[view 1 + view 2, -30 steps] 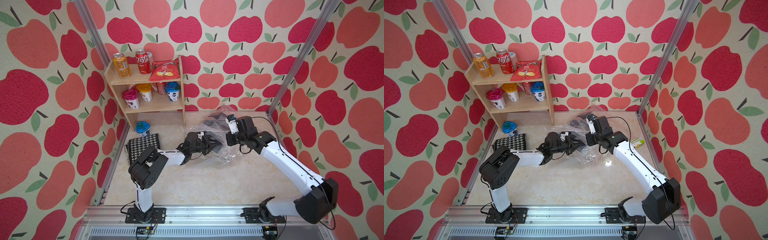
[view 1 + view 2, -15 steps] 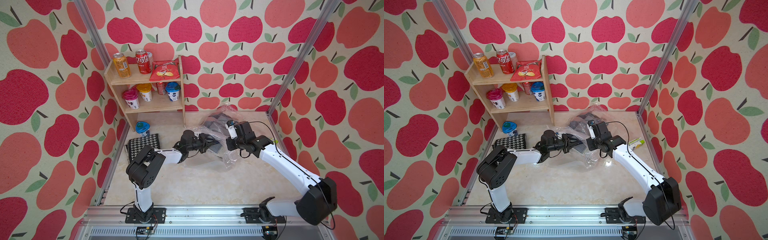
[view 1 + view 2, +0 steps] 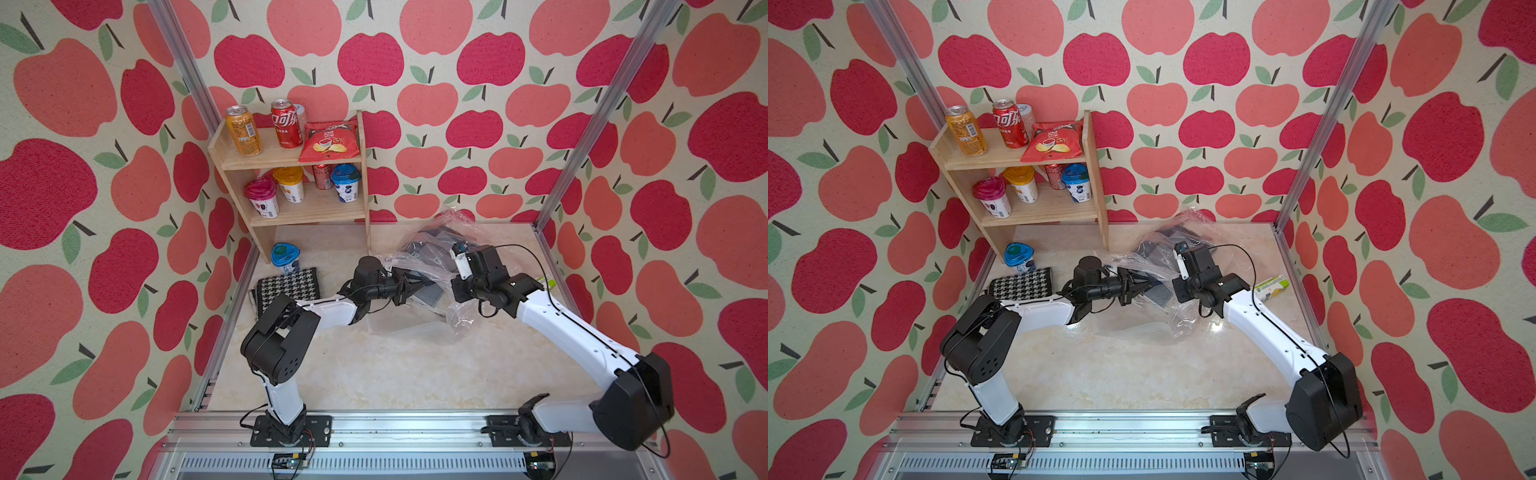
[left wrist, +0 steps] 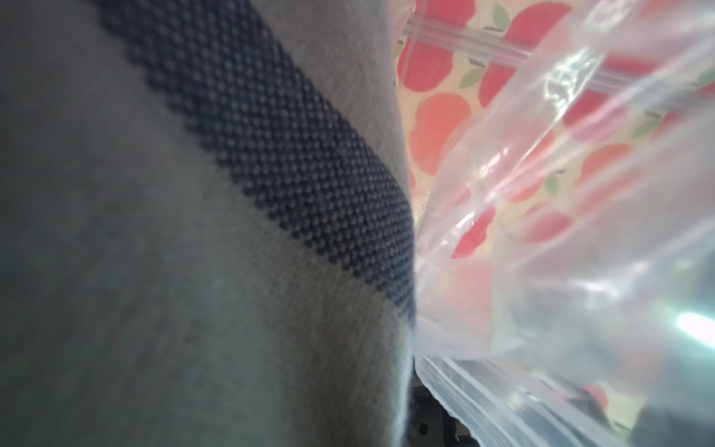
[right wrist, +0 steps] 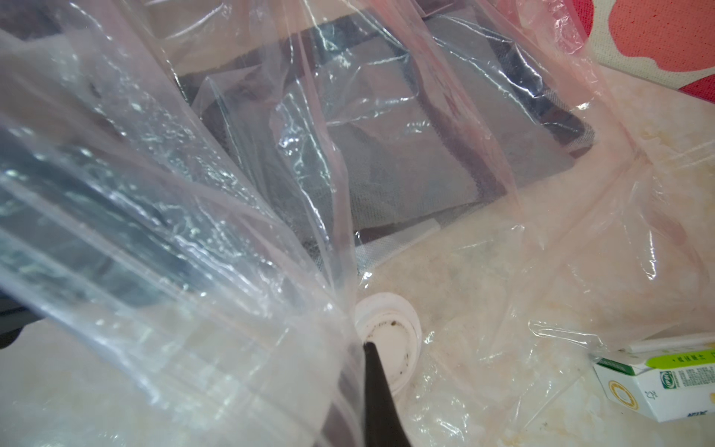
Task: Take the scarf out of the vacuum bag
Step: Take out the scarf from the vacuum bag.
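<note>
The vacuum bag (image 3: 409,328) (image 3: 1133,332) lies crumpled at the back right of the table, clear and crinkly. The grey scarf (image 3: 436,245) with dark bands is mostly inside it (image 5: 387,154). My left gripper (image 3: 419,286) (image 3: 1144,286) reaches into the bag's mouth and is shut on a corner of the scarf (image 3: 430,296). In the left wrist view the scarf (image 4: 193,251) fills most of the picture and hides the fingers; the bag (image 4: 561,232) is beside it. My right gripper (image 3: 456,251) (image 5: 360,348) is shut on the bag's film (image 5: 154,232), just over the white valve cap (image 5: 390,333).
A folded houndstooth cloth (image 3: 286,286) lies by the left wall next to a blue-lidded cup (image 3: 284,255). A wooden shelf (image 3: 361,166) with cans, cups and a chip bag stands at the back left. A small green-and-white carton (image 3: 544,284) (image 5: 657,387) lies near the right wall.
My left gripper has drawn back to the left with the scarf corner in it. The right gripper has sunk slightly with the bag film.
</note>
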Controlling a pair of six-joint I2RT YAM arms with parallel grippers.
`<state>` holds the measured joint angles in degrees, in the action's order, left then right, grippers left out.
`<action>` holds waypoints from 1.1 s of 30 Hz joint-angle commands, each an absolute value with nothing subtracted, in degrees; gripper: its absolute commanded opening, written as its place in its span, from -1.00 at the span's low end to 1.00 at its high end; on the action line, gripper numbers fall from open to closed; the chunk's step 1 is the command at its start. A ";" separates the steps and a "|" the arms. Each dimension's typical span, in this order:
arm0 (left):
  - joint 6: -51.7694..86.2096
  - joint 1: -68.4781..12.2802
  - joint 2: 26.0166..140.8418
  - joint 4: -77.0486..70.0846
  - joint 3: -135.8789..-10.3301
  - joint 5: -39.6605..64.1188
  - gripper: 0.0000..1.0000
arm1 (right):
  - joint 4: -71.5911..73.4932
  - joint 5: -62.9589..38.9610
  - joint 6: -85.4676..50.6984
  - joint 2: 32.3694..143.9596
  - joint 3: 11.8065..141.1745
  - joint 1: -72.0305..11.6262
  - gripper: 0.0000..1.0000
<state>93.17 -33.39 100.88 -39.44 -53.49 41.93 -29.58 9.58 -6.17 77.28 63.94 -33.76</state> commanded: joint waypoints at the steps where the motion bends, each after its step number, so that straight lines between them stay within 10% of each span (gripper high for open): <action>1: 90.18 -32.15 96.79 -39.85 -53.52 43.42 -1.00 | -31.36 10.55 -6.25 78.56 65.82 -33.70 -1.00; 24: 82.22 -25.45 90.45 -24.02 -59.58 49.77 -1.00 | -27.22 -4.17 -13.13 87.04 78.89 -34.52 -1.00; 33: 84.94 -29.80 91.95 -29.97 -55.34 48.85 -0.42 | -27.59 -2.81 -12.66 85.96 76.97 -34.54 -1.00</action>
